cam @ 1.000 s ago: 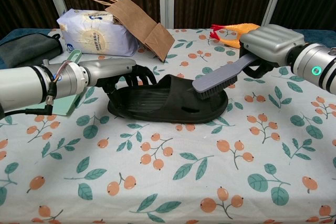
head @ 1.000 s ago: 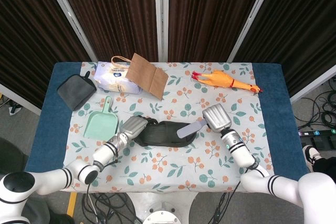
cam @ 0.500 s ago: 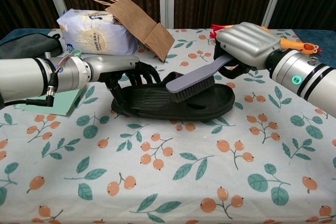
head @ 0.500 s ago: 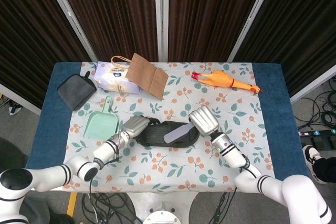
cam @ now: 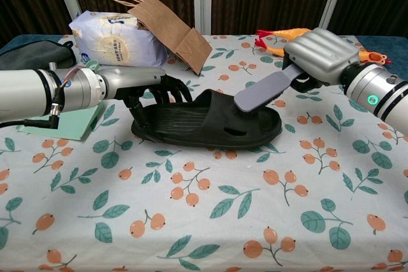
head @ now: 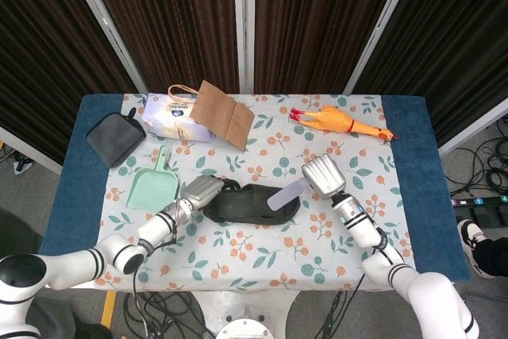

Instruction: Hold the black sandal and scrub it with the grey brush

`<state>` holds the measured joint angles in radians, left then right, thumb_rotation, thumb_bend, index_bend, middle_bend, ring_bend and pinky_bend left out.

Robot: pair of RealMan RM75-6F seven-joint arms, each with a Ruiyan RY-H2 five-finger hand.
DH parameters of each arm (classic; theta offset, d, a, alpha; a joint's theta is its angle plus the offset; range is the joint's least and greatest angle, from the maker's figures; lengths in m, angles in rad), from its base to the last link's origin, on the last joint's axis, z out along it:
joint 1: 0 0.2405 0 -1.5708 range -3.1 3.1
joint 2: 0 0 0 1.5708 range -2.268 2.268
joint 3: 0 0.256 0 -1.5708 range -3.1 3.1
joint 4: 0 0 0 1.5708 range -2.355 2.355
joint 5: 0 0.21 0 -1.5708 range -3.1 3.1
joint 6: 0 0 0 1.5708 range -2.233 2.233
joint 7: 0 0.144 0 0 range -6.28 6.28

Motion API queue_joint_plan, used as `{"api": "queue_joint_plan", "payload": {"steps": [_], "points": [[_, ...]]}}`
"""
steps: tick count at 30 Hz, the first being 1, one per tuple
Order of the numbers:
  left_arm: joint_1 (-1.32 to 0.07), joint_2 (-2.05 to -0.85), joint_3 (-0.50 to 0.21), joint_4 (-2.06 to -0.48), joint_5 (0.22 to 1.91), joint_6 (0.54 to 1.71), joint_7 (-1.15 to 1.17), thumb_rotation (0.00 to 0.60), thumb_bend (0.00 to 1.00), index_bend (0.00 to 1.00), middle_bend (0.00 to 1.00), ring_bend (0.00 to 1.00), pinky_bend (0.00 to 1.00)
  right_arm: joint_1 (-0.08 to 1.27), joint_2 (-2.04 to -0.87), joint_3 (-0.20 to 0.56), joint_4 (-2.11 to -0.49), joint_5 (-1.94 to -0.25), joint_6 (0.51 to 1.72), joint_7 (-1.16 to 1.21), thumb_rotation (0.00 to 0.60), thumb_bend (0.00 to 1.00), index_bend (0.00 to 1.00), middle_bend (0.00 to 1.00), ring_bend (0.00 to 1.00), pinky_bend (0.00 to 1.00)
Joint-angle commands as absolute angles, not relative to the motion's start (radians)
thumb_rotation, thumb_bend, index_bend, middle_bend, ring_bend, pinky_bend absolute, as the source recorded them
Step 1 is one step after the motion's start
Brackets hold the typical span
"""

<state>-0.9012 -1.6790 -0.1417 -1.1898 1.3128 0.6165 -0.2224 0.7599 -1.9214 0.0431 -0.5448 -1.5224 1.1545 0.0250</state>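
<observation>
From the head view, the scrubbing step is in hand: the black sandal (head: 250,203) lies mid-table on the floral cloth (head: 262,248), the left hand (head: 202,193) pressing its heel end, the right hand (head: 324,176) wrapped around the handle of the grey brush (head: 287,194), whose head sits over the toe end.

From the chest view, the left hand (cam: 150,87) has its fingers curled down onto the sandal's (cam: 204,122) rim, pinning it. The right hand (cam: 319,55) grips the brush (cam: 264,93) firmly closed; the bristles appear to meet the strap. Next, another stroke over the strap probably needs steady downward pressure.
</observation>
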Motion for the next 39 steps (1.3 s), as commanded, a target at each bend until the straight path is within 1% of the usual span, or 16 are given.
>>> {"api": "queue_joint_plan", "payload": {"steps": [1, 4, 8, 11, 14, 17, 20, 23, 26, 31, 35, 37, 39], "points": [[-0.902, -1.677, -0.139, -1.19, 1.314, 0.619, -0.222, 0.6, 0.06, 0.38, 0.49, 0.37, 0.28, 0.734, -1.891, 0.05, -0.541, -1.534, 1.218, 0.118, 0.6, 0.45, 1.0, 1.0, 1.0, 1.0], [-0.902, -1.676, -0.137, -1.193, 1.315, 0.623, -0.22, 0.6, 0.06, 0.38, 0.49, 0.37, 0.28, 0.73, -1.865, 0.059, -0.568, -1.541, 1.255, 0.14, 0.6, 0.45, 1.0, 1.0, 1.0, 1.0], [-0.904, -1.677, -0.136, -1.194, 1.31, 0.622, -0.213, 0.6, 0.06, 0.38, 0.49, 0.37, 0.28, 0.734, -1.841, 0.07, -0.638, -1.544, 1.264, 0.133, 0.6, 0.46, 1.0, 1.0, 1.0, 1.0], [-0.909, -1.68, -0.139, -1.193, 1.304, 0.618, -0.213, 0.6, 0.06, 0.38, 0.49, 0.37, 0.28, 0.752, -1.856, 0.067, -0.685, -1.554, 1.238, 0.094, 0.6, 0.45, 1.0, 1.0, 1.0, 1.0], [-0.911, -1.68, -0.14, -1.194, 1.3, 0.616, -0.213, 0.6, 0.06, 0.37, 0.49, 0.37, 0.28, 0.774, -1.894, 0.065, -0.692, -1.562, 1.208, 0.058, 0.6, 0.46, 1.0, 1.0, 1.0, 1.0], [-0.913, -1.678, -0.14, -1.195, 1.297, 0.613, -0.212, 0.6, 0.06, 0.38, 0.49, 0.37, 0.28, 0.795, -1.959, 0.073, -0.663, -1.558, 1.18, 0.04, 0.6, 0.46, 1.0, 1.0, 1.0, 1.0], [-0.914, -1.675, -0.138, -1.195, 1.295, 0.61, -0.213, 0.6, 0.06, 0.37, 0.49, 0.37, 0.28, 0.805, -2.013, 0.069, -0.589, -1.562, 1.162, 0.002, 0.6, 0.47, 1.0, 1.0, 1.0, 1.0], [-0.912, -1.673, -0.137, -1.196, 1.295, 0.613, -0.215, 0.6, 0.06, 0.38, 0.49, 0.37, 0.28, 0.804, -2.045, 0.064, -0.513, -1.561, 1.146, -0.009, 0.6, 0.48, 1.0, 1.0, 1.0, 1.0], [-0.909, -1.667, -0.133, -1.198, 1.297, 0.617, -0.217, 0.6, 0.06, 0.37, 0.49, 0.37, 0.28, 0.792, -2.052, 0.067, -0.451, -1.55, 1.135, 0.0, 0.6, 0.48, 1.0, 1.0, 1.0, 1.0], [-0.903, -1.662, -0.127, -1.197, 1.298, 0.621, -0.219, 0.6, 0.06, 0.38, 0.49, 0.37, 0.28, 0.769, -2.032, 0.073, -0.396, -1.533, 1.121, 0.011, 0.6, 0.48, 1.0, 1.0, 1.0, 1.0], [-0.897, -1.655, -0.125, -1.206, 1.302, 0.635, -0.217, 0.6, 0.06, 0.37, 0.49, 0.37, 0.28, 0.745, -1.981, 0.079, -0.409, -1.528, 1.163, 0.046, 0.6, 0.48, 1.0, 1.0, 1.0, 1.0], [-0.894, -1.65, -0.123, -1.213, 1.303, 0.639, -0.212, 0.6, 0.06, 0.35, 0.47, 0.35, 0.28, 0.732, -1.946, 0.088, -0.442, -1.524, 1.197, 0.076, 0.6, 0.48, 1.0, 1.0, 1.0, 1.0], [-0.894, -1.64, -0.119, -1.226, 1.303, 0.636, -0.203, 0.6, 0.06, 0.29, 0.42, 0.3, 0.28, 0.717, -1.892, 0.099, -0.502, -1.52, 1.235, 0.105, 0.6, 0.48, 1.0, 1.0, 1.0, 1.0]]}}
